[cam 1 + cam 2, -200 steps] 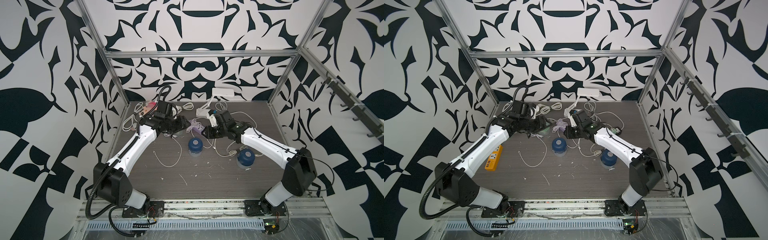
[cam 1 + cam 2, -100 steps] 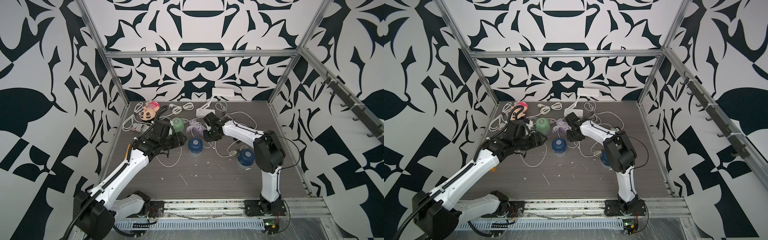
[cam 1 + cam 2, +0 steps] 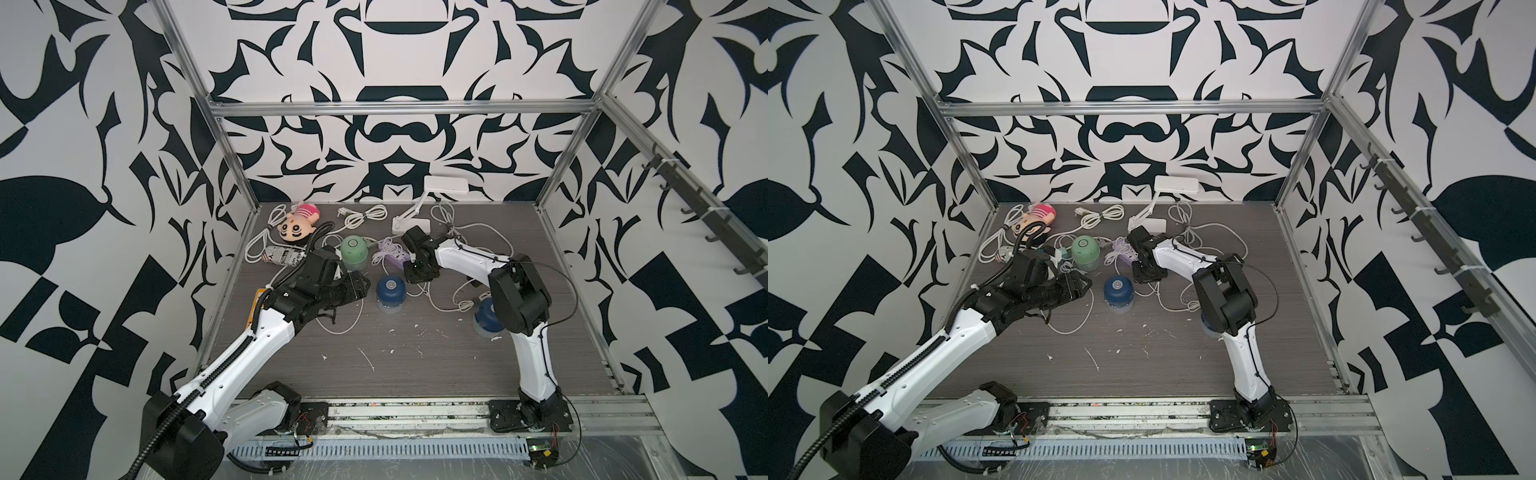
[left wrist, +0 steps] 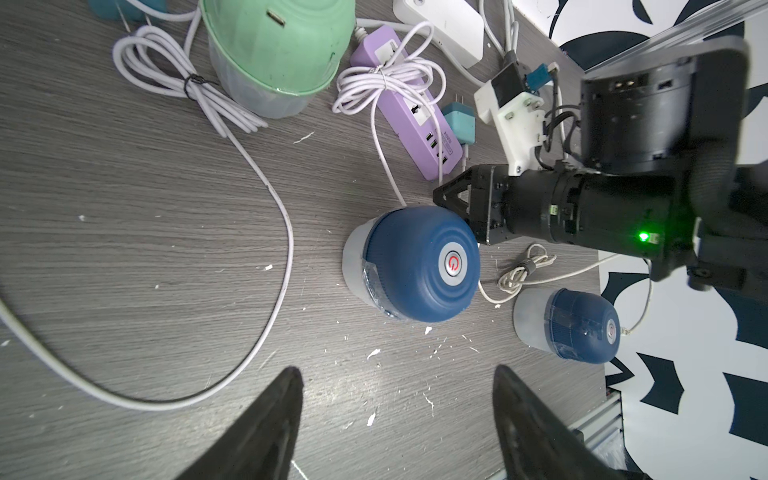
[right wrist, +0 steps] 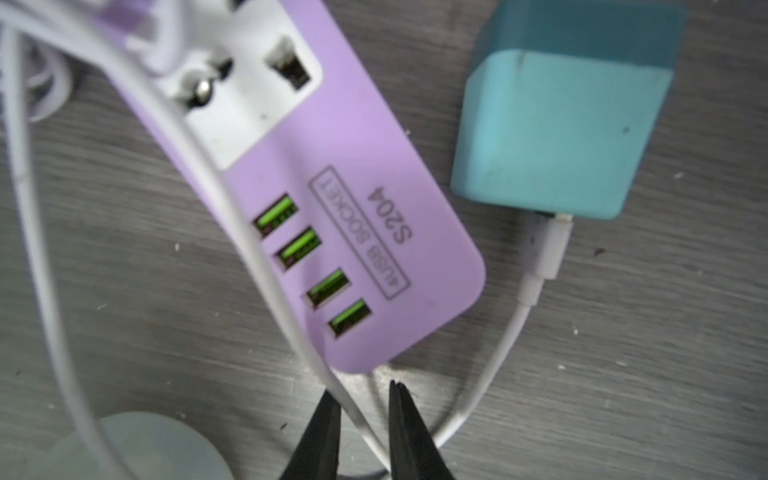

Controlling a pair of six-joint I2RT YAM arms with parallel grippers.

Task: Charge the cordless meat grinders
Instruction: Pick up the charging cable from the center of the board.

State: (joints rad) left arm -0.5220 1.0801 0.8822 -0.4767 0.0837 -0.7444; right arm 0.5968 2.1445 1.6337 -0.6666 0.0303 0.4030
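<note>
The mint green grinder (image 3: 354, 249) (image 3: 1085, 248) (image 4: 278, 50) stands at the back. One navy grinder (image 3: 390, 291) (image 3: 1118, 291) (image 4: 419, 266) stands mid-table. The other navy grinder (image 3: 484, 320) (image 4: 573, 324) is partly hidden behind my right arm. My left gripper (image 3: 362, 286) (image 3: 1087, 284) (image 4: 397, 374) hovers left of the middle navy grinder, open and empty. My right gripper (image 3: 419, 275) (image 3: 1148, 275) (image 5: 361, 390) points down at the end of the purple power strip (image 5: 332, 208) (image 4: 407, 104). Its jaws stand narrowly apart with a thin white cable (image 5: 353, 411) running slantwise between them.
A teal plug adapter (image 5: 557, 137) (image 4: 459, 122) with a white lead lies beside the strip. A doll (image 3: 297, 224), a printed can (image 3: 282, 257), coiled white cables (image 3: 365, 214) and a white desk lamp (image 3: 446, 185) crowd the back. An orange strip (image 3: 258, 296) peeks from under my left arm.
My left arm has drawn back from the back left toward the middle navy grinder, and its jaws have opened wider. My right arm has folded in and its jaws have narrowed around the cable.
</note>
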